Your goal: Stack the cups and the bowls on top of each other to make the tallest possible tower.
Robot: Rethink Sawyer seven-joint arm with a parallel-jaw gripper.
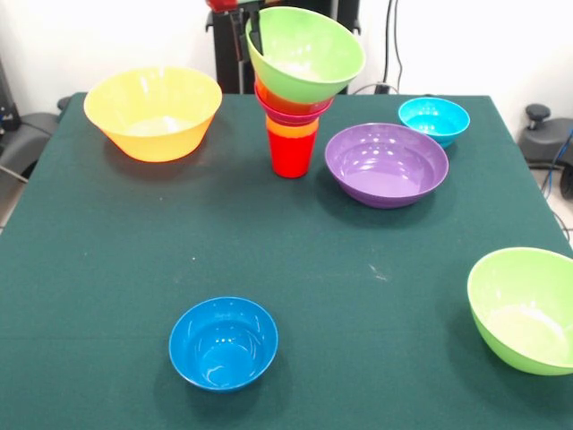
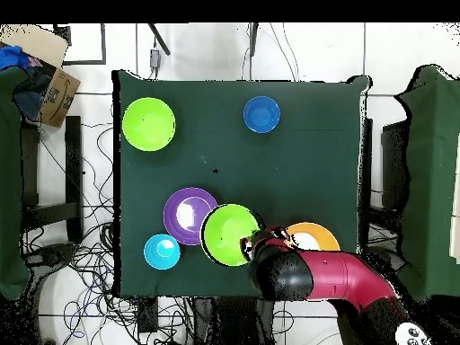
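Tower (image 1: pixel 293 134) at upper centre of front view: red cup (image 1: pixel 291 156) base, orange cup, pink bowl, tilted green bowl (image 1: pixel 307 52) on top. Gripper (image 1: pixel 254 36) at the green bowl's rim, top edge; can't tell if closed on it. Purple bowl (image 1: pixel 386 165) just right; yellow bowl (image 1: pixel 153 113) upper left; blue bowl (image 1: pixel 223 342) bottom on green surface (image 1: pixel 358 313).

The bowls, such as the purple bowl (image 1: pixel 386 164) and dark blue bowl (image 1: pixel 223 343), are glossy smooth plastic; the red cup (image 1: pixel 291 154) likewise. Matt green cloth covers the worktop (image 1: pixel 116 269).
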